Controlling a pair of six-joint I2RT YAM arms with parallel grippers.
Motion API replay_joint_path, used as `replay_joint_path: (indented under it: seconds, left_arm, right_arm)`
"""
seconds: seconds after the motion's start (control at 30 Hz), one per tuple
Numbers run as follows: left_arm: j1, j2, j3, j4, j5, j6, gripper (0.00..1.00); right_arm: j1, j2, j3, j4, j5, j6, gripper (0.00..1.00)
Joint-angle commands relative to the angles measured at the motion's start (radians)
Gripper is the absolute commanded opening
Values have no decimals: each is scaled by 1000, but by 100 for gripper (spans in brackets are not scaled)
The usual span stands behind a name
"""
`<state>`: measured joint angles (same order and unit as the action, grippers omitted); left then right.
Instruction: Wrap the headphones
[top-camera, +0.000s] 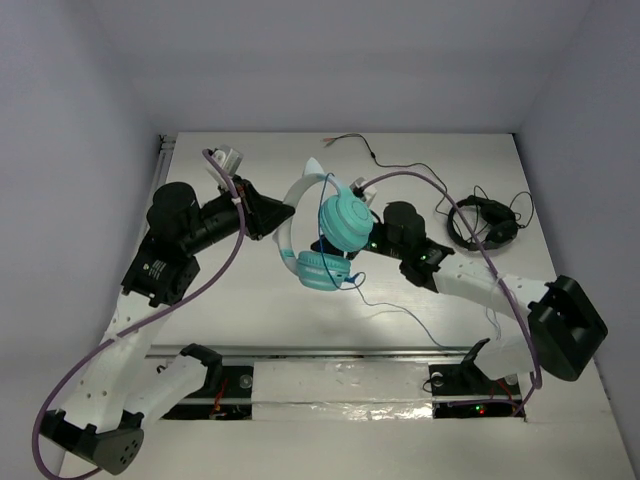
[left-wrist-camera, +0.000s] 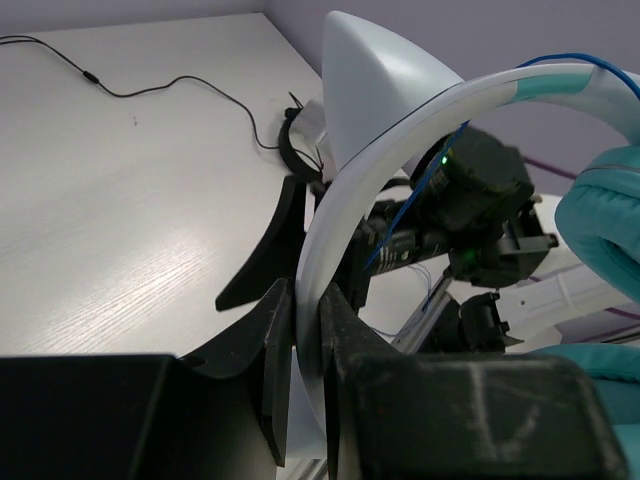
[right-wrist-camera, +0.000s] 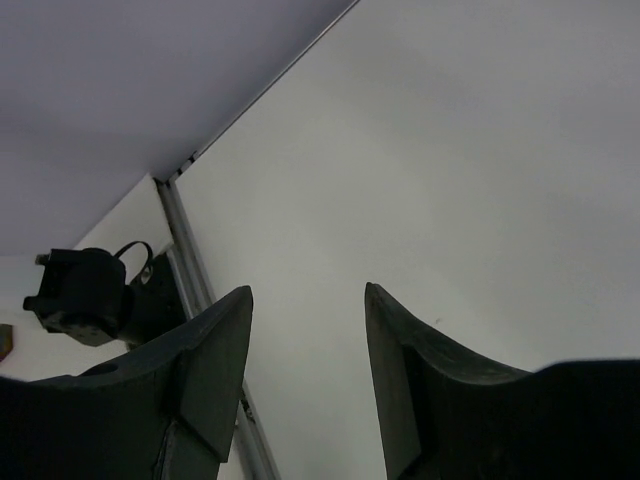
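While the left end effector (left-wrist-camera: 308, 300) is clamped on the white headband (left-wrist-camera: 400, 140), the teal headphones (top-camera: 335, 235) hang above the middle of the surface (top-camera: 230, 320). The right end effector (right-wrist-camera: 305, 300), just beside the cups, has its fingers apart and grips nothing. Much of the thin blue cable (top-camera: 385, 308) trails loose across the surface. A strand crosses the headband, but the wrapping looks barely begun, with most turns left to do.

White table (top-camera: 260, 315) boxed in by pale walls (top-camera: 330, 60).
Faint wood grain, soft even light, metal rail (top-camera: 300, 352) at near edge.
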<state>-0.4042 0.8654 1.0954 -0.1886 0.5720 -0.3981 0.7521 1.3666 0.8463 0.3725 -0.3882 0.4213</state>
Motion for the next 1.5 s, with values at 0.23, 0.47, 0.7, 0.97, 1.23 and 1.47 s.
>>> replay_joint_path:
  seconds: [0.23,0.47,0.7,0.97,1.23,1.47]
  left_arm:
    - [-2,23,110,55,-124,-77,0]
    - [-2,58,136,34,-201,-108,0]
    - [-2,78,153,37,-166,-94,0]
    - [-2,57,100,25,-139,-84,0]
    - [-2,66,123,11,-152,-71,0]
    - [-2,109,176,-15,-201,-84,0]
  right_arm:
    - [-13,-92,-75,-80,436,128,54]
    - [-42,-123,-75,-95,332,99,61]
    - [-53,-135,-6,-269,619,138,74]
    - [-62,-34,246,-414,810,243,93]
    - [-74,-26,363,-488,868,286,94]
    - [-74,-265,93,-385,698,192,79]
